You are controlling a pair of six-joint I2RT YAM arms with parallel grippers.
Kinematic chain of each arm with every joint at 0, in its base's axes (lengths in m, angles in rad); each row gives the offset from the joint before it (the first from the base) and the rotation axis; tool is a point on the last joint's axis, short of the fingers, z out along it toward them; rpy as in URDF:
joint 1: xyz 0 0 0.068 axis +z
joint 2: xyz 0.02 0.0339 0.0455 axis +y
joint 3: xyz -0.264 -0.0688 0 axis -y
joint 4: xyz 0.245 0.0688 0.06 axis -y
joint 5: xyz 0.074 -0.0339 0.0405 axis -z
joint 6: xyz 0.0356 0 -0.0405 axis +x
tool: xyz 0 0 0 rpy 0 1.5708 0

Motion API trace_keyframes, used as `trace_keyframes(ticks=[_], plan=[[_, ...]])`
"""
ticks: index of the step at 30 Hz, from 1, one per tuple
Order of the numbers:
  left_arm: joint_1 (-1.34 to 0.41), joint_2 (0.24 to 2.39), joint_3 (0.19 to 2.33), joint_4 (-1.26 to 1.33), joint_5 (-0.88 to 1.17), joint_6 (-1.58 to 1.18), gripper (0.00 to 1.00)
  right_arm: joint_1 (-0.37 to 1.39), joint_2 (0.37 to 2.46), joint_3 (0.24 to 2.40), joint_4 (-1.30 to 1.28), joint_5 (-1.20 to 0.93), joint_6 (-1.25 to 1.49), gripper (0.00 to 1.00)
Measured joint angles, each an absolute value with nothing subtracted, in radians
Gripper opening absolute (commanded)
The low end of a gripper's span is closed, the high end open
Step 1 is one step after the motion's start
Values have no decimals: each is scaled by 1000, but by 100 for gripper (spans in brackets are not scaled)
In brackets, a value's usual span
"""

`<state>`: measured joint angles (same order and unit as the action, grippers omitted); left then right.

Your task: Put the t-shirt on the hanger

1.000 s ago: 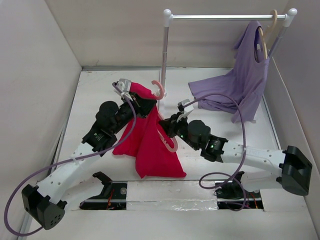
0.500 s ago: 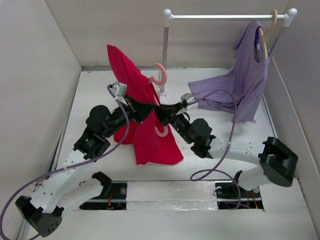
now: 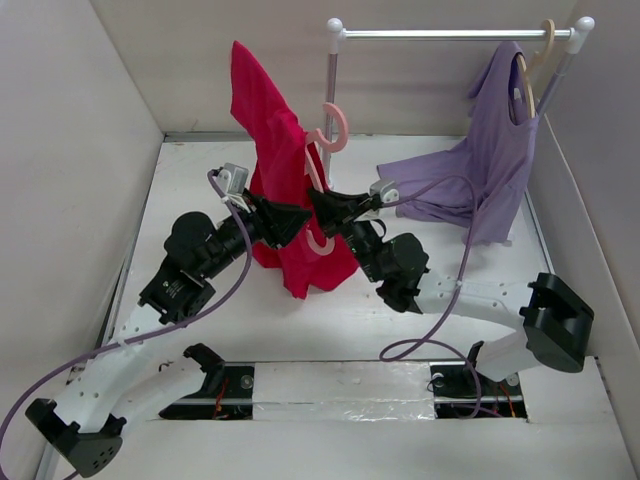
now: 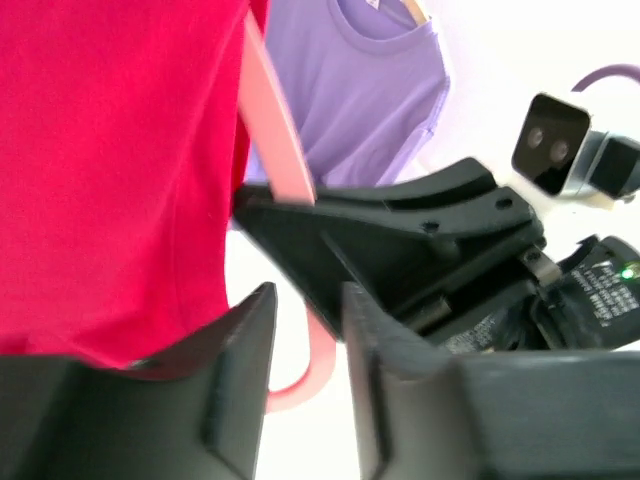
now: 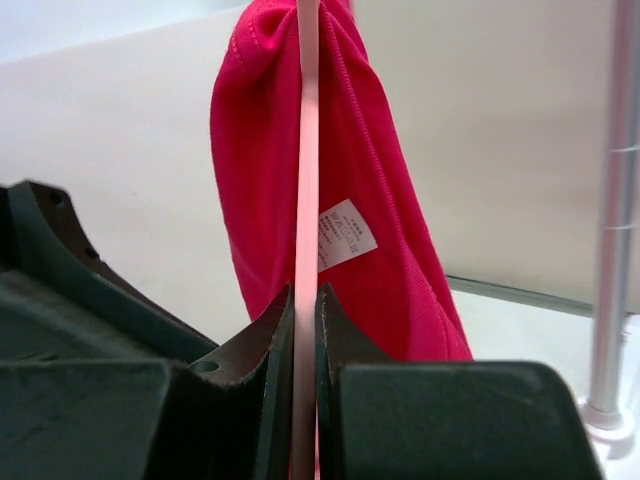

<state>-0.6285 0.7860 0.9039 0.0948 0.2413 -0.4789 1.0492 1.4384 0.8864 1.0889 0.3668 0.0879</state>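
Observation:
The red t-shirt [image 3: 275, 170] hangs raised above the table, draped over the pink hanger [image 3: 335, 128], whose hook sticks out at the upper right. My right gripper [image 3: 325, 205] is shut on the hanger's thin bar [image 5: 306, 200], with the t-shirt [image 5: 370, 170] and its white label behind. My left gripper [image 3: 288, 222] sits just left of it against the cloth. In the left wrist view, the left gripper [image 4: 307, 300] is open with nothing between its fingers. The t-shirt [image 4: 110, 150] fills the left of that view, and the hanger [image 4: 275, 150] runs beside it.
A metal clothes rack [image 3: 455, 33] stands at the back, its left post [image 3: 330, 100] close behind the hanger's hook. A lilac garment [image 3: 495, 160] hangs on a beige hanger [image 3: 545, 45] at the rail's right end and trails onto the table. Walls enclose left, back and right.
Both arms lifted the hanger and t-shirt up and toward the back. The shirt went from hanging low to hanging somewhat higher. The left gripper's jaws opened and let go of the cloth.

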Motion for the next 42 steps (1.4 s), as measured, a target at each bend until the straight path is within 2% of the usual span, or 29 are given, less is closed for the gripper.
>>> trace_keyframes(ticks=[2, 7, 11, 17, 22, 27, 32, 42], plan=[[-629, 782, 919, 66, 233, -473, 40, 1049, 1425, 875, 1098, 384, 80, 0], [-629, 796, 1007, 81, 215, -471, 41, 1049, 1368, 834, 1124, 408, 71, 0], [-630, 807, 1073, 129, 142, -485, 52, 1049, 1332, 802, 1134, 408, 71, 0], [-629, 907, 1194, 197, 1, -489, 61, 1060, 1301, 750, 1131, 404, 77, 0], [-629, 1049, 1304, 242, -43, -481, 65, 1065, 1300, 736, 1122, 396, 82, 0], [-629, 1149, 1323, 226, -91, -488, 67, 1072, 1293, 736, 1108, 387, 82, 0], [-630, 1168, 1323, 182, -167, -505, 72, 1075, 1291, 736, 1101, 385, 78, 0], [-633, 1183, 1351, 152, -196, -541, 70, 1077, 1312, 767, 1079, 381, 74, 0]])
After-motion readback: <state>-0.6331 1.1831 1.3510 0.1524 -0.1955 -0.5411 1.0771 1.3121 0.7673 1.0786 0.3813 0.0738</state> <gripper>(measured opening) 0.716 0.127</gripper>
